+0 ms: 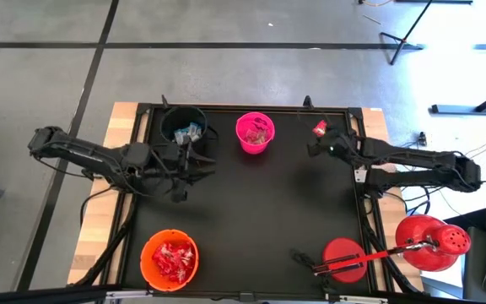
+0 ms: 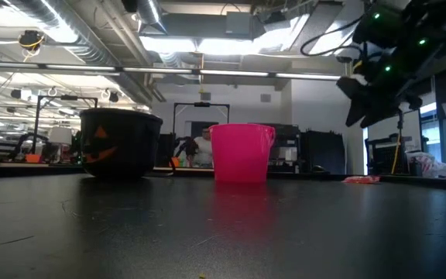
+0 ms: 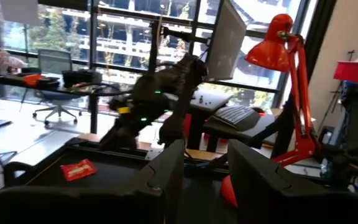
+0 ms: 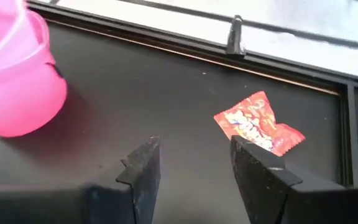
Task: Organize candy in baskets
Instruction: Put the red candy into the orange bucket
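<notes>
A red candy packet (image 4: pixel 258 130) lies flat on the black mat near the far right corner (image 1: pixel 319 128). My right gripper (image 4: pixel 194 149) hovers open just short of it, slanting down, with nothing between its fingers (image 1: pixel 317 148). The pink basket (image 1: pixel 255 133) stands at the far middle with candy inside. A black basket (image 1: pixel 184 127) at the far left holds bluish candy. The orange basket (image 1: pixel 170 258) at the near left is filled with red candy. My left gripper (image 3: pixel 207 152) is open and holds nothing, raised beside the black basket (image 1: pixel 197 160).
A red desk lamp (image 1: pixel 433 242) lies at the near right corner, its round red base (image 1: pixel 344 257) on the mat. The mat has a raised black rim (image 4: pixel 241 59) just beyond the packet. Bare mat stretches across the middle (image 1: pixel 260 211).
</notes>
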